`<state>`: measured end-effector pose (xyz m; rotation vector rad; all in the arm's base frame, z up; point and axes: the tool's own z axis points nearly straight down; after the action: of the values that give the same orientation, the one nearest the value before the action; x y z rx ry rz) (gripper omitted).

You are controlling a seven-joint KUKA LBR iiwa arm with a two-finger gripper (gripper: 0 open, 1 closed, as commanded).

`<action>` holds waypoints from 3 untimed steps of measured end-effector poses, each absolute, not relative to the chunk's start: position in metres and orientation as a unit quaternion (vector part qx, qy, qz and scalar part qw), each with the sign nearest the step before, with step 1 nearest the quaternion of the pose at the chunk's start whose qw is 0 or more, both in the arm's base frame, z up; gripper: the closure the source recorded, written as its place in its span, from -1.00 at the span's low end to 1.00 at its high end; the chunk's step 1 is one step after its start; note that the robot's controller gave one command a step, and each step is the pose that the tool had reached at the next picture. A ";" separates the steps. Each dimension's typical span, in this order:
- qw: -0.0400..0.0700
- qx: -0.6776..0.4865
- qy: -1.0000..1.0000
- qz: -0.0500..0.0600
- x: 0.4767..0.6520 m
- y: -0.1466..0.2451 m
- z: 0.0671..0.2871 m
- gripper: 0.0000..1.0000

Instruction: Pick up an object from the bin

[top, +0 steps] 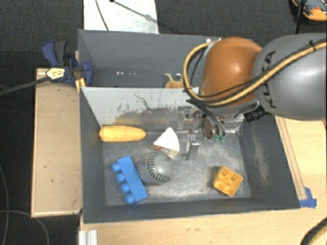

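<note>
Immediately left of the pincer (190,148), a white wedge (167,139) is lying touching a grey ball (155,169); pincer opening cannot be told.

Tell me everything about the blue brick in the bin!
The blue brick is a bright toy building block that looks like plastic, long, with round studs along its left side. It lies slanted on the floor of the bin, near the front left corner. A grey striped ball sits close on its right; whether they touch is unclear. The yellow corn cob lies apart behind it. The tool is away to the right, not touching it.
</note>
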<state>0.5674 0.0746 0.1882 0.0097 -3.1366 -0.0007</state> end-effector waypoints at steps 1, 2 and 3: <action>-0.002 0.002 -1.000 -0.001 0.569 0.074 0.193 -1.00; -0.002 0.034 -0.999 -0.001 0.563 0.063 0.186 -1.00; -0.002 0.026 -1.000 0.000 0.562 0.042 0.187 -1.00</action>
<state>0.5616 0.0418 0.1867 0.0833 -3.1443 -0.0010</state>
